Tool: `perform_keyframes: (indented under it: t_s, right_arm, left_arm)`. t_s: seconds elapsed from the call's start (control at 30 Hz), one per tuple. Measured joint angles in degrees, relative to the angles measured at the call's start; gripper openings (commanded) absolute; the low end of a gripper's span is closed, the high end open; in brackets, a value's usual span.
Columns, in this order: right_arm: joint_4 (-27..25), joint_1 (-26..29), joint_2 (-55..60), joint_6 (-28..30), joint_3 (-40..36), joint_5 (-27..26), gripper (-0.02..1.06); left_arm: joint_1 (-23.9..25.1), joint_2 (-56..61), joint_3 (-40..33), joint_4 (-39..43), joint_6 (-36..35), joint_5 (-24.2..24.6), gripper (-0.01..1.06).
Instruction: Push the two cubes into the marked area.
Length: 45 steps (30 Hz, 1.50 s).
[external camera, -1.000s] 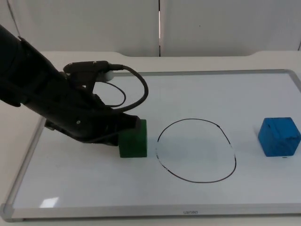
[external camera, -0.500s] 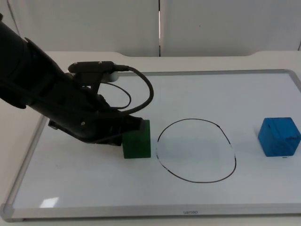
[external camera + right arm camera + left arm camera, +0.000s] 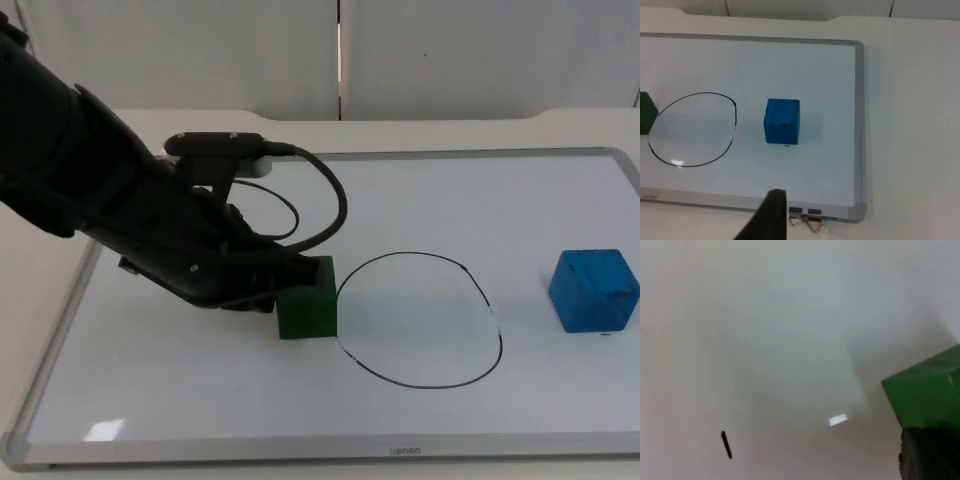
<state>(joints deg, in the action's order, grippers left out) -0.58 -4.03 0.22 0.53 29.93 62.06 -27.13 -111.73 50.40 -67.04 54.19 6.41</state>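
Pushed rightward since a second ago, the green cube [image 3: 308, 299] now touches the drawn circle [image 3: 418, 320], pressed against the left gripper [image 3: 283, 283]; its jaw state cannot be told. Beyond the circle, well apart, sits the blue cube [image 3: 594, 290] on the whiteboard [image 3: 180, 390].

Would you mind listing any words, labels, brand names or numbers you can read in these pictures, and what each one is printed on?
One small grey print sits on the whiteboard frame's front edge in the top view; it is too small to read.
A faint mark sits on that same edge in the right wrist view; also unreadable.
The green cube, the blue cube and the drawn black outline carry no text.
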Motion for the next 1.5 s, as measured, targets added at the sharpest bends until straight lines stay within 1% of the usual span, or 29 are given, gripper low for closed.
perform_keyframes:
  t_s: [0.77, 0.97, 1.2, 1.33, 1.5]
  right_arm:
    - [0.00, 0.00, 0.00, 0.00, 0.00, 0.00, 1.05]
    - [0.00, 0.00, 0.00, 0.00, 0.00, 0.00, 1.05]
    - [0.00, 0.00, 0.00, 0.00, 0.00, 0.00, 1.05]
    - [0.00, 0.00, 0.00, 0.00, 0.00, 0.00, 1.05]
    - [0.00, 0.00, 0.00, 0.00, 0.00, 0.00, 1.05]
  left_arm:
    - [-0.13, 0.00, 0.62, -0.61, -0.03, 0.22, 0.00]
    - [-1.50, 0.00, 0.62, -0.72, -0.03, 0.22, 0.00]
    - [-2.35, 0.00, 0.62, -0.84, -0.03, -1.25, 0.00]
    - [-2.35, 0.00, 0.62, -0.84, -0.03, -2.86, 0.00]
    - [-2.35, 0.00, 0.62, -0.84, -0.03, -2.97, 0.00]
